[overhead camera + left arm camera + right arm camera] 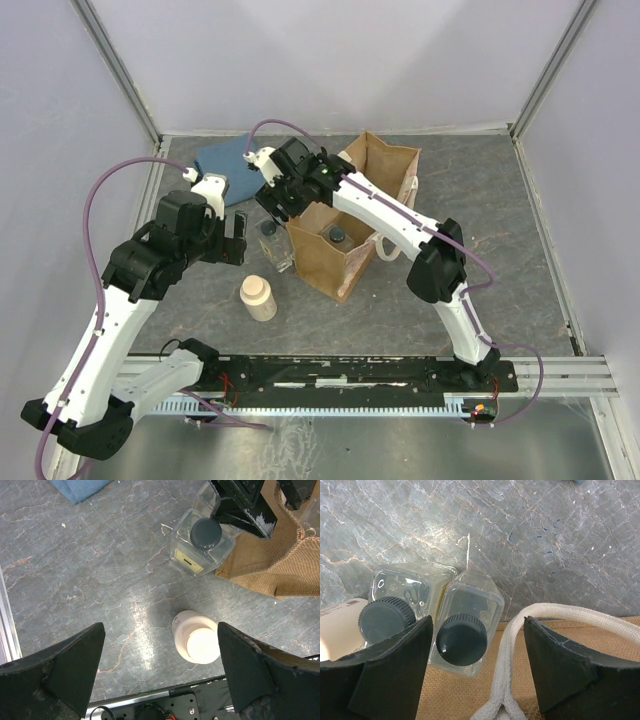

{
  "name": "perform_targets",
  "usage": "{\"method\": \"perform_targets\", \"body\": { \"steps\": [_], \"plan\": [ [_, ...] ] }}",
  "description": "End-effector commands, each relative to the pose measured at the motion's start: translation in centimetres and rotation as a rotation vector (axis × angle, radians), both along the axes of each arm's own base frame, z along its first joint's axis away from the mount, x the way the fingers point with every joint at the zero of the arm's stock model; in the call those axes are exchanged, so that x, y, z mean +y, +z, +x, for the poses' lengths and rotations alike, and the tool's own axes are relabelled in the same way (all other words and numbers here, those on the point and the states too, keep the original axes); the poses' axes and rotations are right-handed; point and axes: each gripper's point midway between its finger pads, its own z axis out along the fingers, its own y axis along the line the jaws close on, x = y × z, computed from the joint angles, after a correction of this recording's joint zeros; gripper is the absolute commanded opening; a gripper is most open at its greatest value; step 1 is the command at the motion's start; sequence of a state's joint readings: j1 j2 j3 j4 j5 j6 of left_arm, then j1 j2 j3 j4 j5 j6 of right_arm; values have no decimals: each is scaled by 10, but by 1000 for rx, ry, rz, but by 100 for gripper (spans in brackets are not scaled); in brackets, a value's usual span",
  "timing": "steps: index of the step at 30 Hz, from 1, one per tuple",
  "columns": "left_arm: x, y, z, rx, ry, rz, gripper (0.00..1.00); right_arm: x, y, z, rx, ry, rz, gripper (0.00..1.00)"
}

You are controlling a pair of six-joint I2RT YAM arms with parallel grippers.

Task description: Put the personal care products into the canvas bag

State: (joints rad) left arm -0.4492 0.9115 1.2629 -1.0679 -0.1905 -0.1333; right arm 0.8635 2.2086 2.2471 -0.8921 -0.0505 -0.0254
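The tan canvas bag [345,255] stands open mid-table. A dark cap [337,235] shows inside it. Two clear square bottles with dark caps [462,637] [385,617] stand side by side against the bag's left wall; they also show in the left wrist view [202,540]. My right gripper [477,622] is open above them, with one bottle and the bag's off-white handle [560,612] between its fingers. The cream round bottle [197,637] stands nearer the front. My left gripper [160,627] is open above it, and the bottle sits close to the right finger.
A folded blue cloth [225,158] lies at the back left. Booth walls and metal posts close in the table. A black rail [350,372] runs along the near edge, close to the cream bottle [258,297].
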Motion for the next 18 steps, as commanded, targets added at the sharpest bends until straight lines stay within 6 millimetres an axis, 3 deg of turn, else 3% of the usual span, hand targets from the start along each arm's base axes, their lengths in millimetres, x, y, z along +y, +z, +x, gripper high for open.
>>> {"method": "perform_targets", "body": {
  "steps": [1, 8, 18],
  "plan": [
    [-2, 7, 5, -38, 18, -31, 99, -8, -11, -14, 24, 8, -67, 81],
    [-2, 5, 6, -33, 20, -28, 99, -11, -31, -11, 34, 3, -118, 78],
    [-2, 1, 5, -26, 19, -29, 100, -9, -52, -12, 61, 22, -138, 67]
  ]
}}
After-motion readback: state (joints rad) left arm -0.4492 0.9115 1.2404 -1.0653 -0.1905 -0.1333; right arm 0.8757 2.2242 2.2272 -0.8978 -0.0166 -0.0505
